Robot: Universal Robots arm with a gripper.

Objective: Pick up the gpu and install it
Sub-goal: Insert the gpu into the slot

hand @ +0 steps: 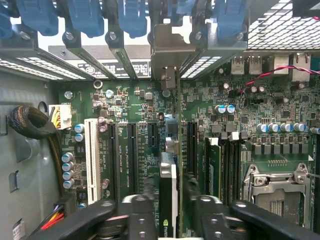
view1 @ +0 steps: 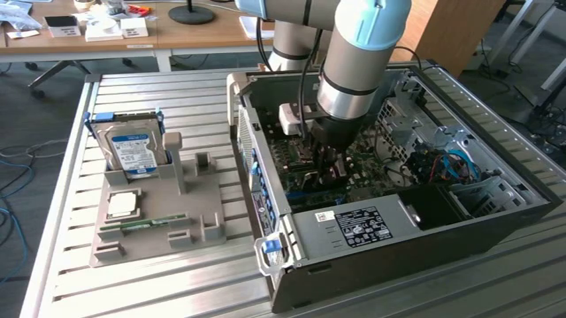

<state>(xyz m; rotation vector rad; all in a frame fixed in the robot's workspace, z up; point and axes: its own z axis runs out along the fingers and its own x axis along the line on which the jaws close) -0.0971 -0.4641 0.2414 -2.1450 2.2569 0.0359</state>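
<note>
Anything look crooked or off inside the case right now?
Nothing stands out. The thin dark expansion card with the silvery metal bracket stands on edge between the hand's fingers, running in line with the black slots on the green motherboard. Whether it is fully seated cannot be told.

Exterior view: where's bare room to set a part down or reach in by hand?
Free: slatted table in front of the grey holder, and behind the hard drive. Crowded: the case, where the gripper sits over the motherboard with the gpu.
</note>
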